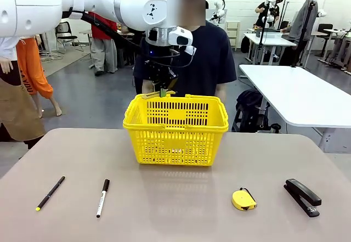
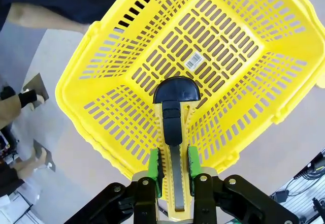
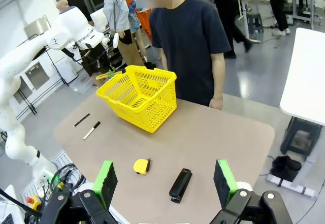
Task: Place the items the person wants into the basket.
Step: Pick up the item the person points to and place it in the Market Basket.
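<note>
Left fingers [image 2: 154, 165] were clamped on the box cutter [image 2: 172, 127] over the basket [image 1: 175, 143], 12 o'clock on the bench [image 1: 175, 214] | right fingers [image 3: 106, 181] stood apart | pen [image 1: 50, 192] and marker [image 1: 102, 197] lay at 8 o'clock.

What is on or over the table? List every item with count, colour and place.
Table: 1, beige, between robot and person.
Basket: 1, yellow, far middle of table.
Box cutter: 1, yellow and black, held over the basket.
Pen: 1, black with yellow-green tip, near left.
Marker: 1, white with black cap, right of the pen.
Tape measure: 1, yellow, near right.
Stapler: 1, black, right of the tape measure.
Person: 1, navy T-shirt, behind the basket.
Left gripper: shut on the box cutter.
Right gripper: open, above the table.
</note>
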Motion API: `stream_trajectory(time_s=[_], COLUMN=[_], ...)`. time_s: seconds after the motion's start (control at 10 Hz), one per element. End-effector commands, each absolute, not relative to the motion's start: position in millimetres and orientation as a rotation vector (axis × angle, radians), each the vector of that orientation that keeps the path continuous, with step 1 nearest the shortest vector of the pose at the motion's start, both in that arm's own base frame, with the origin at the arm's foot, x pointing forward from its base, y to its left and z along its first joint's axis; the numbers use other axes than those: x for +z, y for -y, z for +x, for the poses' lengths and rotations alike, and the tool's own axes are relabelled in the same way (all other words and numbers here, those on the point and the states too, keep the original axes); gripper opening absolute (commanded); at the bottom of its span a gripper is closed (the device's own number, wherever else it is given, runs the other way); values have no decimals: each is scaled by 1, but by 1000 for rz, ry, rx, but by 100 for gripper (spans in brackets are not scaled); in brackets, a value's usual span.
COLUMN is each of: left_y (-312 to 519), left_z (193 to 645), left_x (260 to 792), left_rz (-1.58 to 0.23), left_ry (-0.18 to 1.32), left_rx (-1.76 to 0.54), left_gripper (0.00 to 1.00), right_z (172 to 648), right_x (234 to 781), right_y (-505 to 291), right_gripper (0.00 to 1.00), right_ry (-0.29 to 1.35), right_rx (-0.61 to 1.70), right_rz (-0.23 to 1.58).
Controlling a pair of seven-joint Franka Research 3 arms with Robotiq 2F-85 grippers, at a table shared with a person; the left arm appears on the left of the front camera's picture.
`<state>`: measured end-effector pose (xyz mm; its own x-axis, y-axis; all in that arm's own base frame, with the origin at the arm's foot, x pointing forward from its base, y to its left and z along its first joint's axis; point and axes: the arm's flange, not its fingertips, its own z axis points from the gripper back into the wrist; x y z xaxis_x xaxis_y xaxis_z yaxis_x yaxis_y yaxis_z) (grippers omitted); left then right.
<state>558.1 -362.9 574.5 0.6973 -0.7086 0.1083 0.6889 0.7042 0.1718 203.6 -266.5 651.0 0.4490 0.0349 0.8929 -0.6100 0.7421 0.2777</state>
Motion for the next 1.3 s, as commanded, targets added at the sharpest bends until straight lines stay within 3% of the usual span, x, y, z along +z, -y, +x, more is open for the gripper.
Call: stream_trajectory(time_s=[0.0,0.9,1.0,1.1,1.2], left_y=[358,366,367,368,366], left_z=[541,562,562,562,562], left_x=[553,489,488,488,489], left_rz=[72,22,18,23,27], left_ry=[188,210,208,209,208], left_rx=[-852,-926,-927,-933,-929], left_gripper=[26,26,45,86,100], right_z=[204,204,204,204,204], right_x=[652,652,652,652,652], right_y=[266,266,266,266,266], right_gripper=[100,100,100,100,100], right_ry=[1057,1057,1057,1057,1057], right_rx=[447,447,447,447,447], right_rz=[643,643,643,643,643])
